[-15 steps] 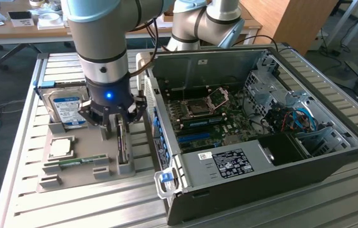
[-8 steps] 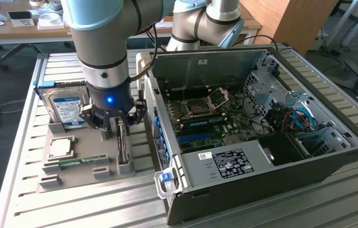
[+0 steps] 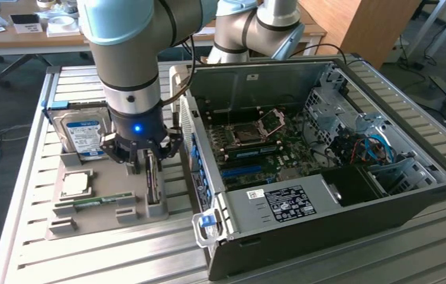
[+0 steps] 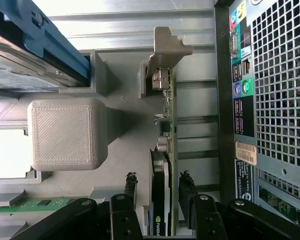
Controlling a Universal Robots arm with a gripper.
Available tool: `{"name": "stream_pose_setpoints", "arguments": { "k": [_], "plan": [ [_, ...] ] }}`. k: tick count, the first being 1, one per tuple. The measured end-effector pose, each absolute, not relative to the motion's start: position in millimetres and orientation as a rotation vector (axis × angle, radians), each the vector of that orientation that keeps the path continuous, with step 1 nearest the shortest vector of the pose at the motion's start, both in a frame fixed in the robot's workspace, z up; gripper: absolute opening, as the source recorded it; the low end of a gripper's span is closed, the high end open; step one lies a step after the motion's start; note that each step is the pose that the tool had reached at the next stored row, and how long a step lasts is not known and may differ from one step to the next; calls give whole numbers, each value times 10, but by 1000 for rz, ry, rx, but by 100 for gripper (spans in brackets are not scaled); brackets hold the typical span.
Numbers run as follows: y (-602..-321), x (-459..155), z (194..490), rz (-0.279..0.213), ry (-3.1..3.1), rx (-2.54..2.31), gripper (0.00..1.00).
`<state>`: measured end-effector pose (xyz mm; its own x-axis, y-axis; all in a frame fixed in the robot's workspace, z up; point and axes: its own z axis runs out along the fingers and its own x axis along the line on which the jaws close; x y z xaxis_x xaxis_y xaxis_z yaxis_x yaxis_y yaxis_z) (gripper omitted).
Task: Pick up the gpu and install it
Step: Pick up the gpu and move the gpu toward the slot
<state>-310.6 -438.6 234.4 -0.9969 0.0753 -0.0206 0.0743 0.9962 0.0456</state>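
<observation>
Gpu [image 4: 162, 200] stands on edge in gray holder [image 3: 100, 168], gripper [image 4: 158, 176] jaws spread around it.

Exterior view: high vantage, angled down over table [image 3: 26, 248], parts tray [image 3: 109, 180], open computer case [image 3: 326, 177]; medium distance. Wrist view: very close, facing down past gripper [image 4: 158, 176] onto tray. Shared: tray, hard drive [image 3: 83, 135], gpu [image 4: 162, 205], case rear wall.
</observation>
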Motion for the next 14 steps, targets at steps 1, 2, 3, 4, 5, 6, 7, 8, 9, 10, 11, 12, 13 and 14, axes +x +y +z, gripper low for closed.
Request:
{"name": "stream_pose_setpoints", "arguments": {
  "k": [1, 2, 3, 4, 5, 6, 7, 8, 9, 10, 11, 12, 13, 14],
  "plan": [
    [-4386, -3106, 2343, 70, 3116, 117, 47],
    [-4386, -3106, 2342, 70, 3116, 117, 47],
    [-4386, -3105, 2337, 71, 3116, 117, 47],
    [-4385, -3105, 2326, 71, 3116, 117, 47],
    [-4385, -3105, 2316, 71, 3116, 117, 47],
    [-4386, -3106, 2309, 70, 3116, 117, 47],
    [-4386, -3106, 2309, 70, 3116, 117, 47],
    [-4386, -3106, 2309, 70, 3116, 117, 47],
    [-4386, -3106, 2309, 70, 3116, 117, 47],
    [-4386, -3106, 2309, 70, 3116, 117, 47],
    [-4386, -3106, 2308, 70, 3116, 117, 47],
    [-4386, -3106, 2308, 70, 3116, 117, 47],
    [-4386, -3105, 2306, 70, 3116, 117, 47],
    [-4385, -3105, 2299, 71, 3116, 117, 47]
  ]
}}
